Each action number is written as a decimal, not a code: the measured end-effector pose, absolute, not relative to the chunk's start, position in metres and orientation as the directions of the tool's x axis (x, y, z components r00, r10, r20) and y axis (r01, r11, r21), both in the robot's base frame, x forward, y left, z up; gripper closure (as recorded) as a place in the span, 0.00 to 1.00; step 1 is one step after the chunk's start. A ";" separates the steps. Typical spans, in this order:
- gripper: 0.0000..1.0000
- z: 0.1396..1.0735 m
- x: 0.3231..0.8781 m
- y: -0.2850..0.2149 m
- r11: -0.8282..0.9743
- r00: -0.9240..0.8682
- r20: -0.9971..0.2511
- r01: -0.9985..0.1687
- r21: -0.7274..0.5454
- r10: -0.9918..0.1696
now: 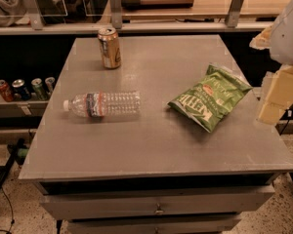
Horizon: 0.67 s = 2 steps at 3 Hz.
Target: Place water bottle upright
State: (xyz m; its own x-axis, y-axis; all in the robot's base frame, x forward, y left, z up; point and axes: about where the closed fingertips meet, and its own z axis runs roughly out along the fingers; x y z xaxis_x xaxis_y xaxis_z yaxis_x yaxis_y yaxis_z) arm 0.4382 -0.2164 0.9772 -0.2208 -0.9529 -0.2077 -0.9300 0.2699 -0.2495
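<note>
- End effector (273, 101), cream and blocky, hangs beyond the grey tabletop's (151, 145) edge, far right of the gold can (109, 48); it touches nothing, and it is fully open.
- Water bottle (103, 104) lies on its side in front of the can, long axis left-right, white cap pointing left.
- Clear ribbed plastic; a crinkled green chip bag (210, 97) lies front-right of the can.

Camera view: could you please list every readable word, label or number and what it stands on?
"KETTLE": green chip bag; its smaller print is blurred.
Water bottle label: too blurred.
Gold can: too blurred.
Four cans at left: too small.
Gripper, off the table's right edge: no text visible.
</note>
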 end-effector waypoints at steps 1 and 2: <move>0.00 0.977 0.438 -0.216 0.270 -0.221 -0.208 -0.930 -0.250 -0.953; 0.00 0.982 0.447 -0.186 0.215 -0.165 -0.200 -0.940 -0.264 -0.966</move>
